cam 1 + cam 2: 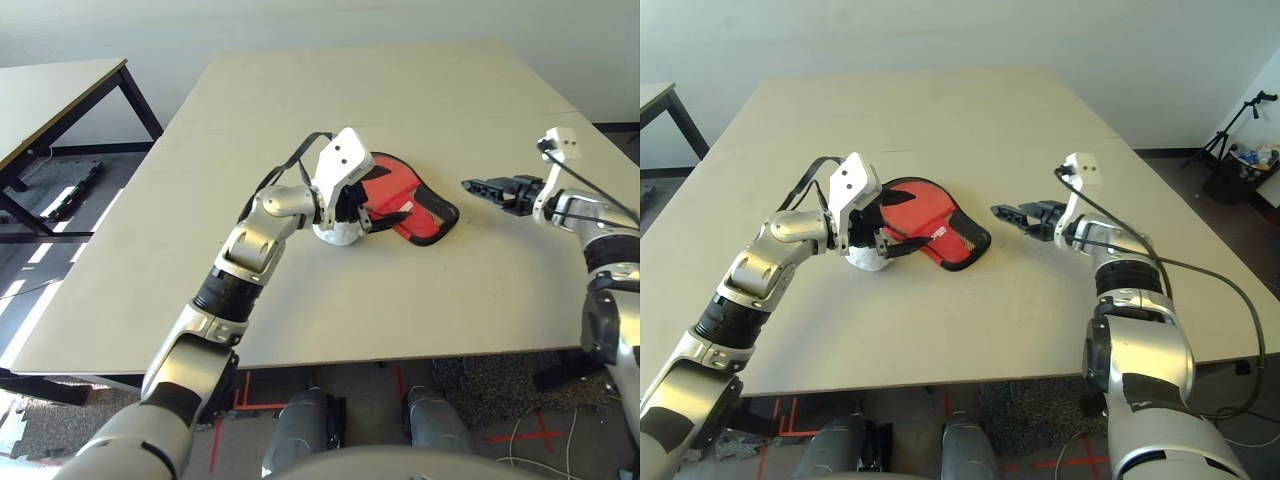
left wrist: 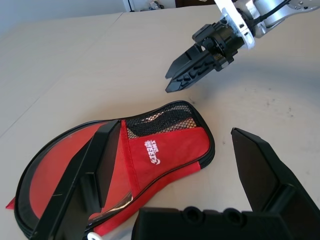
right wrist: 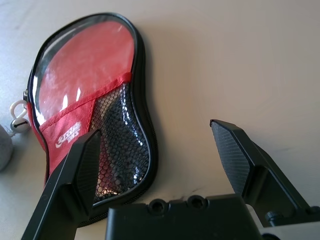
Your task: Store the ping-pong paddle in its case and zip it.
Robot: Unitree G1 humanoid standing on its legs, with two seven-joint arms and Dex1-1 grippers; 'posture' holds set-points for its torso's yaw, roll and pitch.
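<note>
Seen from our head, the case [image 1: 940,232] is lying at the middle of the table [image 1: 1040,320], its rounded end pointing toward eleven o'clock and its pocket end toward four. We are holding our left gripper [image 2: 175,127] at the case's nine o'clock, its two fingers spreading wide apart and gripping nothing; they are reaching over the red fabric, though whether either is touching it we cannot tell. From three o'clock, our right gripper [image 3: 155,126] is facing the case across bare tabletop, its fingers also standing wide apart, holding nothing and staying clear of the cover.

A red surface [image 3: 90,60] is showing through the clear window; whether it is the ping-pong paddle we cannot tell. The mesh pocket [image 3: 120,145] and white logo [image 2: 152,152] are facing up. A white ball [image 1: 868,260] is resting at the case's eight o'clock, partly hiding under our left gripper, with a pale loop [image 3: 19,108] lying between ball and case.
</note>
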